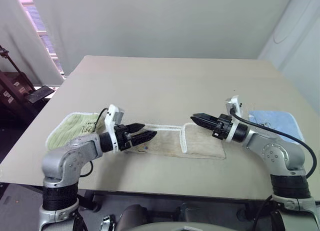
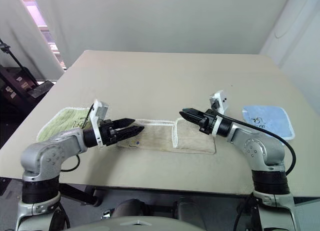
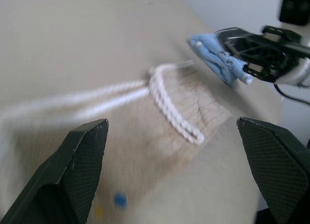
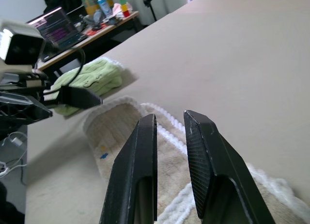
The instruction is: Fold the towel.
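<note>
The beige towel [image 1: 200, 143] with white corded edging lies flat on the table [image 1: 170, 81] between my two arms, its right part folded over into a double layer. My left gripper [image 1: 149, 129] hovers just above the towel's left end, open, its fingers [image 3: 72, 170] wide apart with nothing between them. My right gripper [image 1: 193, 116] hangs above the folded right part and points toward the left one. Its fingers [image 4: 140, 156] are drawn almost together and hold nothing. A small blue mark shows on the towel [image 3: 193, 107] near my left gripper.
A light green folded towel [image 1: 75, 127] lies at the table's left edge, behind my left arm. A light blue folded towel [image 1: 272, 122] lies at the right edge beside my right arm. Off the table's left side stands a desk with a laptop [image 4: 58, 25].
</note>
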### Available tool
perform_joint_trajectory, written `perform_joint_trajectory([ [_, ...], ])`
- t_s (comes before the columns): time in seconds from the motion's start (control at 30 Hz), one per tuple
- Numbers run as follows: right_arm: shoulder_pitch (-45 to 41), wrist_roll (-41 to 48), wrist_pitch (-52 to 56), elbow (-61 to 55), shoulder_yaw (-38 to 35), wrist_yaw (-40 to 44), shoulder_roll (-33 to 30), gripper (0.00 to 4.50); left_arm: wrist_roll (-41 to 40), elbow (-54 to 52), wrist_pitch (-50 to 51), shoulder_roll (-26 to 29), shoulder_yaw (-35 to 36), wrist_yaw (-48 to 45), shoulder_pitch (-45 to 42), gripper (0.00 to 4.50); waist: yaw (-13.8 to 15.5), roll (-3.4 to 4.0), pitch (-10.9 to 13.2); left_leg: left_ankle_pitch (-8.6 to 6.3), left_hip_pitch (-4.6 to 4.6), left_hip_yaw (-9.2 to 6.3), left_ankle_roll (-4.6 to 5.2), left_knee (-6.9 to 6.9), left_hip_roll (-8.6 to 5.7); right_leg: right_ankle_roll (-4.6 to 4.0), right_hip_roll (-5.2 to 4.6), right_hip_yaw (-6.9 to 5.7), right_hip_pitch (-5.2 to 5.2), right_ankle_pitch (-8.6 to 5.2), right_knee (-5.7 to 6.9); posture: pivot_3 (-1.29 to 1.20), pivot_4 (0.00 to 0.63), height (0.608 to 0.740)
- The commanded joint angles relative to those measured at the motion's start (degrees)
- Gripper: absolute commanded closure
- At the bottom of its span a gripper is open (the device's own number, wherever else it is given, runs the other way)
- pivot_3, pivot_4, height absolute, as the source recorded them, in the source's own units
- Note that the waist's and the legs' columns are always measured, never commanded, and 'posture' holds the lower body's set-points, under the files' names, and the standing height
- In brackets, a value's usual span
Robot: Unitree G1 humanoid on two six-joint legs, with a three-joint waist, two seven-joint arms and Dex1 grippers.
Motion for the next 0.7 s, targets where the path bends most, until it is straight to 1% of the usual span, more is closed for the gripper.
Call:
perform_joint_trajectory([
  [0.03, -2.21, -0.12, -0.79, 0.22, 0.23, 1.24, -0.67, 3.55, -6.74, -4.30, 12.21, -3.25, 9.80, 6.43, -0.25, 0.02, 0.00, -0.01, 0.00, 0.00, 0.00, 0.00, 0.00, 0.00, 0.00, 0.00, 0.00, 0.00, 0.01, 0.00, 0.00, 0.00, 0.000, 0.724],
  [0.1, -2.65, -0.55, -0.88, 0.91, 0.57, 1.90, -1.00, 3.55, -9.45, -5.47, 16.05, -3.63, 12.62, 8.94, 1.77, 0.02, -0.03, -0.02, 0.00, 0.00, 0.02, 0.00, 0.00, 0.01, -0.01, 0.01, 0.00, 0.00, 0.03, 0.00, -0.01, 0.00, 0.000, 0.724],
  [0.2, -3.48, -0.44, -0.89, 1.68, 0.78, 2.69, -1.03, 3.55, -11.85, -5.06, 16.84, -3.92, 14.96, 13.44, 3.54, 0.02, -0.05, -0.02, 0.01, 0.00, 0.10, 0.00, -0.02, -0.01, 0.00, -0.01, 0.00, 0.00, 0.08, -0.01, -0.01, 0.00, 0.000, 0.724],
  [0.37, -4.20, -0.96, -1.22, 1.66, 1.89, 5.26, -2.50, 3.55, -16.55, 2.10, 16.84, -5.09, 20.67, 22.23, 3.17, 0.02, 0.12, -0.03, 0.01, 0.00, 0.25, -0.01, -0.12, -0.01, 0.00, -0.22, -0.03, 0.01, 0.20, -0.07, 0.00, 0.00, 0.000, 0.724],
  [0.43, -4.50, -1.39, -1.15, 2.14, 2.17, 5.71, -3.09, 3.55, -16.43, 4.53, 16.84, -6.02, 22.61, 25.62, 2.26, 0.02, 0.13, -0.03, 0.01, -0.07, 0.28, -0.01, -0.23, -0.01, -0.01, -0.23, -0.06, 0.01, 0.22, -0.08, -0.01, 0.00, 0.000, 0.724],
  [0.53, -4.95, -2.39, -1.77, 2.94, 2.51, 6.49, -3.74, 3.55, -18.28, 7.67, 16.84, -6.90, 23.19, 29.53, 1.82, 0.02, 0.12, -0.05, 0.01, -0.08, 0.28, 0.00, -0.26, -0.02, -0.01, -0.25, -0.08, 0.01, 0.21, -0.08, -0.02, 0.00, 0.000, 0.724],
  [0.63, -5.54, -2.70, -1.70, 3.49, 2.22, 6.45, -3.38, 3.55, -19.14, 8.28, 16.84, -7.48, 22.18, 33.28, 1.69, 0.02, 0.11, -0.06, 0.01, -0.09, 0.26, -0.01, -0.27, -0.05, -0.01, -0.26, -0.11, 0.01, 0.17, -0.08, -0.03, 0.00, 0.000, 0.724],
  [0.7, -5.48, -3.01, -1.84, 3.55, 2.27, 6.32, -3.20, 3.55, -19.85, 10.34, 16.84, -8.74, 23.60, 37.17, 0.49, 0.02, 0.12, -0.05, 0.01, -0.09, 0.26, -0.01, -0.28, -0.07, -0.01, -0.27, -0.11, 0.01, 0.16, -0.08, -0.03, 0.00, 0.000, 0.724],
])
